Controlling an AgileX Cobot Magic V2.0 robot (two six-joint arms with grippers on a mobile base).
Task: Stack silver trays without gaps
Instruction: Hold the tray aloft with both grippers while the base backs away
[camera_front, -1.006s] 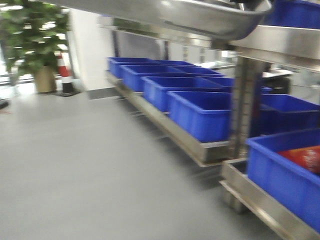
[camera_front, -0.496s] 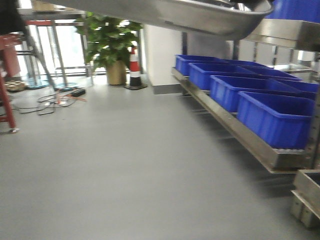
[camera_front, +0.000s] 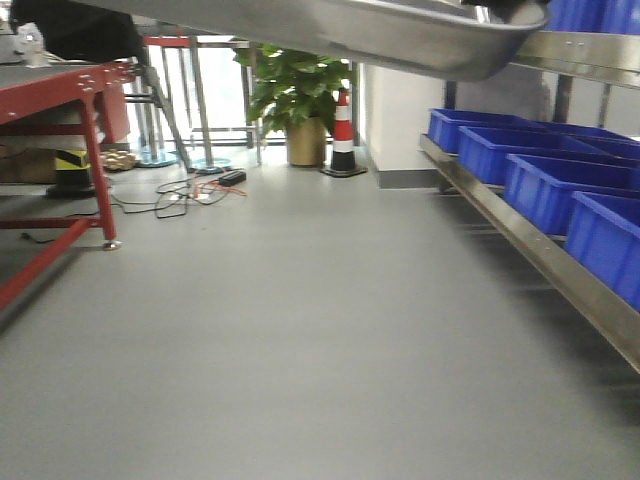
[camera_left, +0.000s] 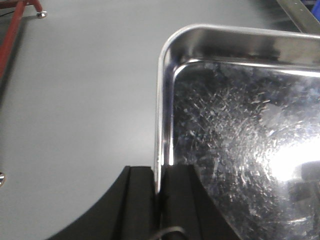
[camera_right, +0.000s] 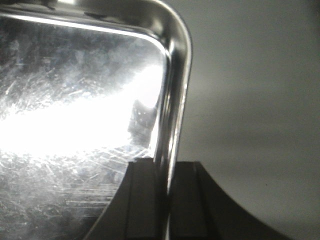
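Though empty, tray (camera_left: 240, 125) in left tool (camera_left: 160, 176)

tray (camera_front: 400, 35): top of front view, over floor (camera_front: 300, 330)
left gripper (camera_left: 160, 177): jaws either side of tray's left rim, touching
right gripper (camera_right: 167, 172): same, right rim
bins (camera_front: 545, 180): row on shelf rail (camera_front: 520, 240), right side
workbench (camera_front: 70, 85): left
cables (camera_front: 185, 195): on floor, between workbench and plant (camera_front: 298, 95)
cone (camera_front: 343, 135): just right of plant, far back

Silver tray (camera_front: 400, 35), blue bins (camera_front: 540, 185), red-white striped cone (camera_front: 343, 130).
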